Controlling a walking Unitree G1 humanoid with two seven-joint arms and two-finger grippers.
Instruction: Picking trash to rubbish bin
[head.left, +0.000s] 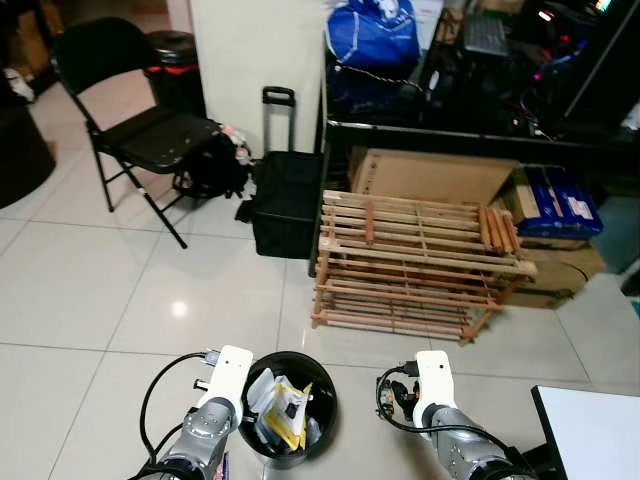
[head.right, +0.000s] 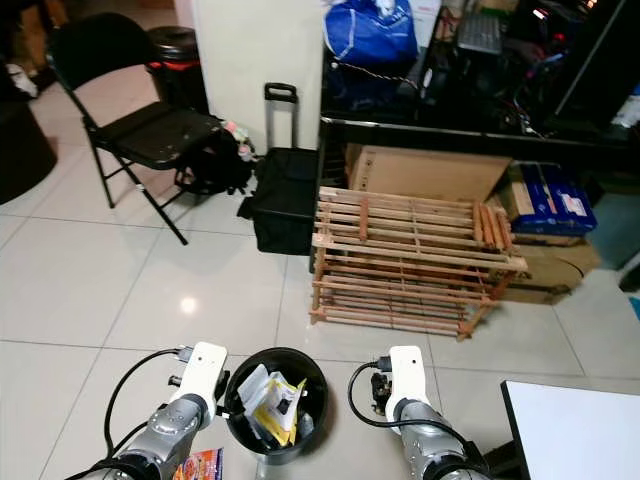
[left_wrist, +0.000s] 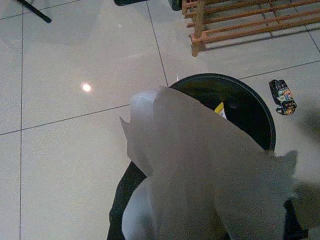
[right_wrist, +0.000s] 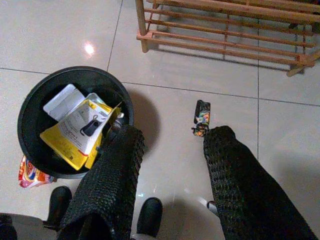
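A round black rubbish bin (head.left: 322, 396) stands on the tiled floor between my two arms, holding a yellow card package (right_wrist: 75, 135) and white paper. In the left wrist view my left gripper (left_wrist: 210, 202) is shut on a crumpled white paper (left_wrist: 200, 155) just over the bin's rim (left_wrist: 260, 107). My right gripper (right_wrist: 173, 137) hangs open beside the bin, above the floor. A small colourful wrapper (right_wrist: 201, 117) lies on the tiles just beyond its fingertips. A red snack packet (head.right: 198, 467) lies on the floor on the bin's left side.
A wooden slatted rack (head.left: 415, 265) stands ahead on the right, with cardboard boxes (head.left: 430, 175) behind it. A black trolley case (head.left: 285, 200) and a black folding chair (head.left: 150, 130) stand further back. A white tabletop corner (head.left: 590, 430) is at my near right.
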